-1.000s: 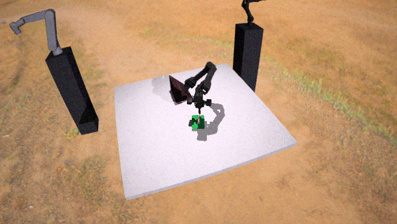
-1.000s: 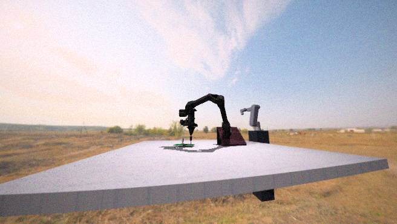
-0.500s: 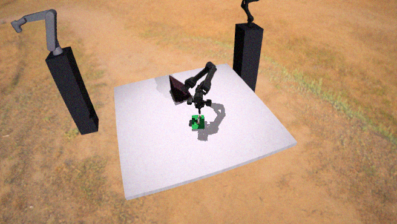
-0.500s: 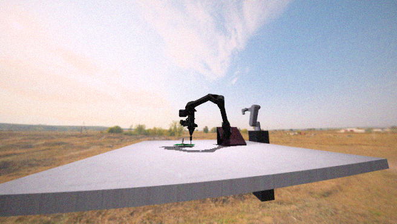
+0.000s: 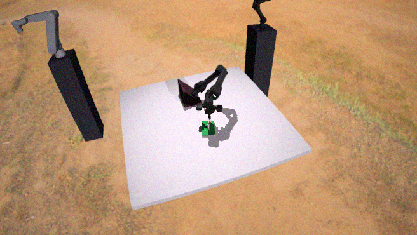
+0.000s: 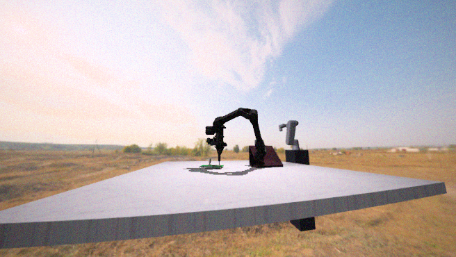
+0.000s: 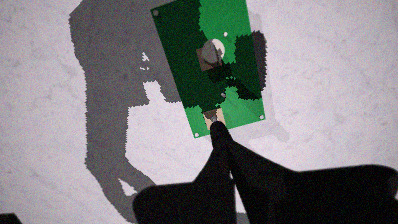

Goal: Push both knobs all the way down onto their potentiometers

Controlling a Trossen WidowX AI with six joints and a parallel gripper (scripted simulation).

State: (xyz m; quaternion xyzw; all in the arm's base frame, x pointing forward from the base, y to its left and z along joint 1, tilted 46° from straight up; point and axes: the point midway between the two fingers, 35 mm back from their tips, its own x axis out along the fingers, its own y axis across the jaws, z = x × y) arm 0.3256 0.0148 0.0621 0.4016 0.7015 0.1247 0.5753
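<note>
The green circuit board stands low on the table and also shows in the exterior view. A round grey knob stands above a brown potentiometer near the board's middle. A narrow dark knob stands upright above the tan potentiometer near the board's end. My gripper is shut, fingers pointing down, with its tips at the top of the dark knob. Whether they touch is unclear. Any gap beneath either knob is too small to tell.
A dark red wedge stands beside my arm's base on the white table. A grey arm and another dark arm stand on black pillars beyond the table. My arm's shadow crosses the board.
</note>
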